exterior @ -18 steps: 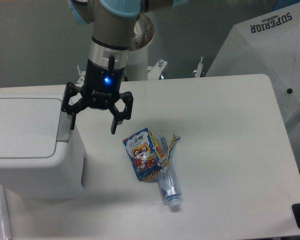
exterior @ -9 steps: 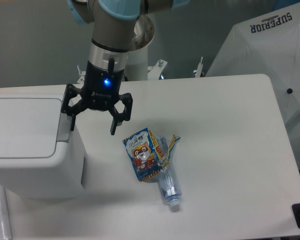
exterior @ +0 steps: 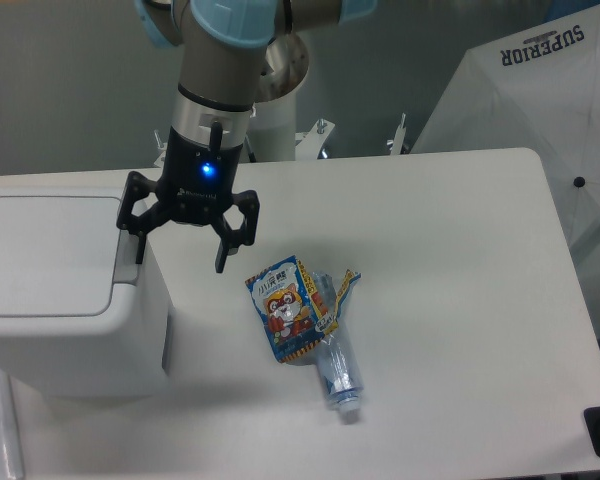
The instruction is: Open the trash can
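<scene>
**Lid down, gripper poised at the tab**

The table (exterior: 450,300) fills most of the view, white and rounded at its corners. On it, at about 9 o'clock from the middle, stands the bin (exterior: 70,340), a big white box running off the left edge. Its flat lid (exterior: 45,255) lies closed and level, so the opening itself is not yet done.

The arm (exterior: 215,70) comes down from 12 o'clock. Its gripper (exterior: 177,240) hangs over the bin's right-hand edge with fingers spread apart and nothing between them. One finger (exterior: 137,232) sits over the grey tab (exterior: 127,262) at the lid's right end; the other finger (exterior: 222,245) hangs over bare table. Whether the finger touches the tab cannot be told from this angle.

At about 5 o'clock from the gripper, apart from the bin, lies a bottle (exterior: 335,365) with a snack packet across its upper part.

By my reading the approach is nearly complete; pressing the tab and the lid's rise remain.
</scene>
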You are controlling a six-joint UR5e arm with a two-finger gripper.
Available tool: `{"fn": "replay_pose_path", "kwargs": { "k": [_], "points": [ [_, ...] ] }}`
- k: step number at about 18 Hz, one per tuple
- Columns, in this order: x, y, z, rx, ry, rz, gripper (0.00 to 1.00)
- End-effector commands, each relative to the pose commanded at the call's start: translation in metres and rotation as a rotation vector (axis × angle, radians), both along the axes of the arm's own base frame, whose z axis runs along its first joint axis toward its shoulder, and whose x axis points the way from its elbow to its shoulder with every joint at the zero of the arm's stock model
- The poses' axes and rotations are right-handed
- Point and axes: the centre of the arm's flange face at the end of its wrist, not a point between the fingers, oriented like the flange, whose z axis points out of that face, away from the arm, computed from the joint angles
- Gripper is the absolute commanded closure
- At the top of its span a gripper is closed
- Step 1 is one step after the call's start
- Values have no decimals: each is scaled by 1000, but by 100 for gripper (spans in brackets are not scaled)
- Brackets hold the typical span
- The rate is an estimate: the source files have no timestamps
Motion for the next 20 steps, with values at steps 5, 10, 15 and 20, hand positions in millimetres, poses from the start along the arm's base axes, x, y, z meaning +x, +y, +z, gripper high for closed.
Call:
{"fn": "replay_pose_path", "kwargs": {
  "k": [5,10,15,20],
  "points": [
    [0,0,-2,-4,-2,1,0],
    [0,0,-2,-3,0,-1,0],
    [-1,1,0,-2,1,-1,0],
    [-22,3,60,79,99,11,0]
  ]
}}
